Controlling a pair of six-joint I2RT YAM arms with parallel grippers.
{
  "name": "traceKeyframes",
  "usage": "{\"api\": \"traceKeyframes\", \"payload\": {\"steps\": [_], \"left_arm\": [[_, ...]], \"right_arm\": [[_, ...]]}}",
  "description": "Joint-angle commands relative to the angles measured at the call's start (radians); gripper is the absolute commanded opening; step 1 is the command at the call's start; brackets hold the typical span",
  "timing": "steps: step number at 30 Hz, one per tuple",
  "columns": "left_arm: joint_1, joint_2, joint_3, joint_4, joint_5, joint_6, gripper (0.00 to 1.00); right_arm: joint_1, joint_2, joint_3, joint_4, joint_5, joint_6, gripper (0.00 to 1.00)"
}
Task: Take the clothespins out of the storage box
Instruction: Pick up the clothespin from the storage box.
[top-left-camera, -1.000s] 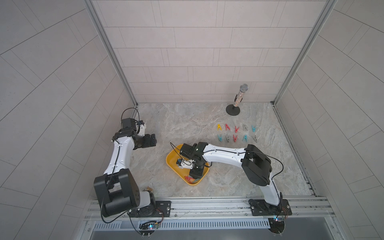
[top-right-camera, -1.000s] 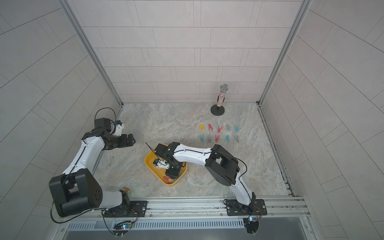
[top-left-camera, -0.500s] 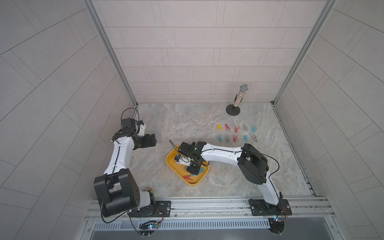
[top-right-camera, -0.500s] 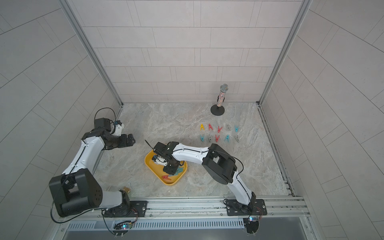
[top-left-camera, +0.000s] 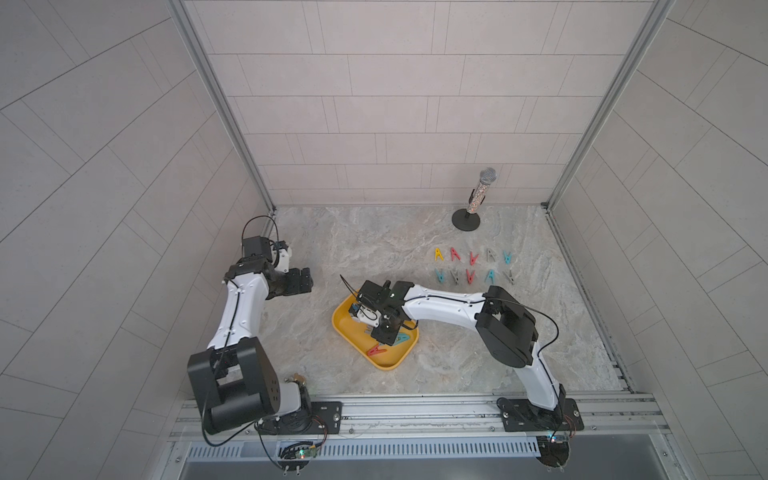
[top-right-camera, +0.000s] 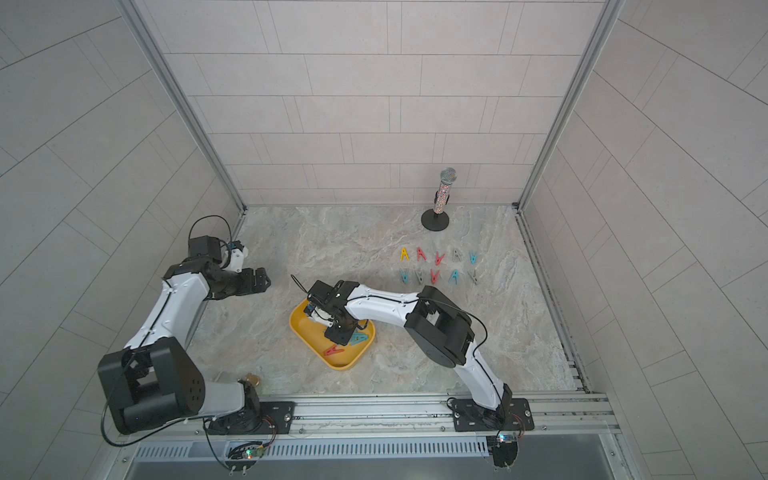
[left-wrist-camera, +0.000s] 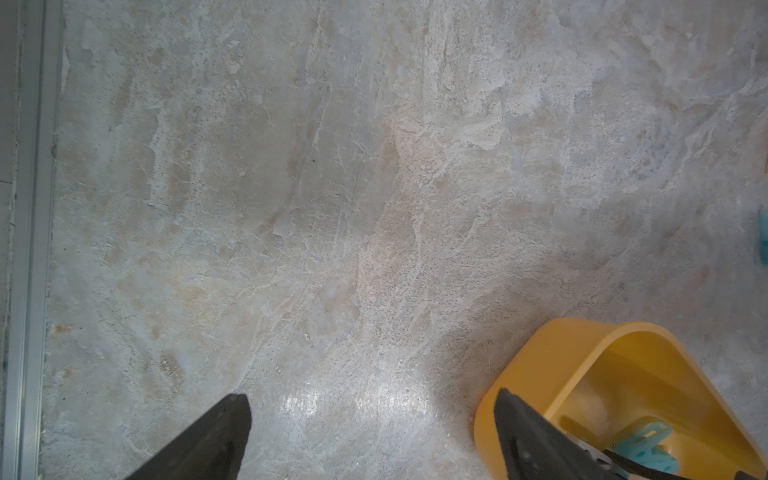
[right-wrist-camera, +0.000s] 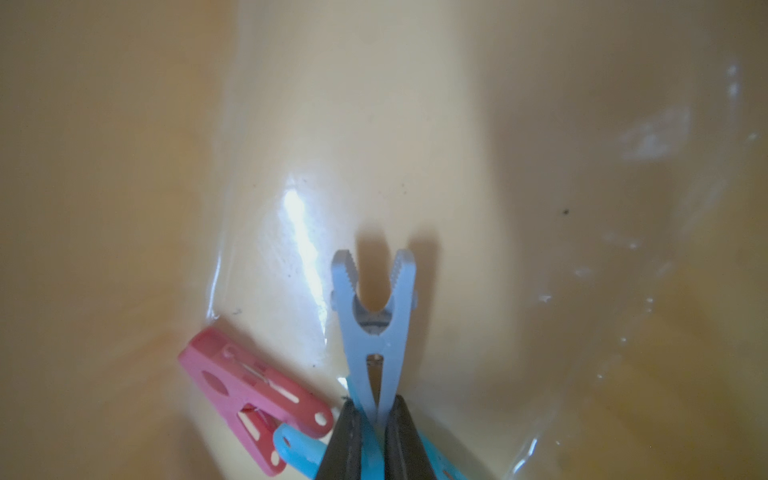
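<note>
Right gripper (right-wrist-camera: 374, 419) pinched 2 handle legs of grey A-shaped plastic clothespin (right-wrist-camera: 388, 343), likely light, stiff, slick, in yellow plastic storage box (right-wrist-camera: 124, 166); left gripper (left-wrist-camera: 370, 397) spread, empty.

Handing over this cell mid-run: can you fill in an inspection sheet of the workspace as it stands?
Surface: marble-patterned tabletop; no damage seen.
Job's things: shallow yellow plastic storage tray holds a red plastic clothespin and teal clothespins; ten clothespins lie in two rows on the tabletop.
Clutter: glittery microphone on black round stand, far corner.
Grippers: right gripper's jaws pinch a grey plastic clothespin inside the tray; left gripper open over the tabletop beside the tray.
Cables: black cable loops on both arms.
Surroundings: grey tiled walls; metal rail in front.
</note>
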Motion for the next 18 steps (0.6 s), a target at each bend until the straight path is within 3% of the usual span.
{"api": "traceKeyframes", "payload": {"steps": [1, 18], "left_arm": [[0.008, -0.001, 0.016, -0.007, -0.002, 0.001, 1.0], [0.012, -0.009, 0.016, -0.007, 0.0, 0.001, 1.0]], "right_arm": [[0.001, -0.043, -0.007, 0.025, 0.02, 0.031, 0.04], [-0.005, -0.072, -0.027, 0.075, 0.031, 0.094, 0.05]]}}
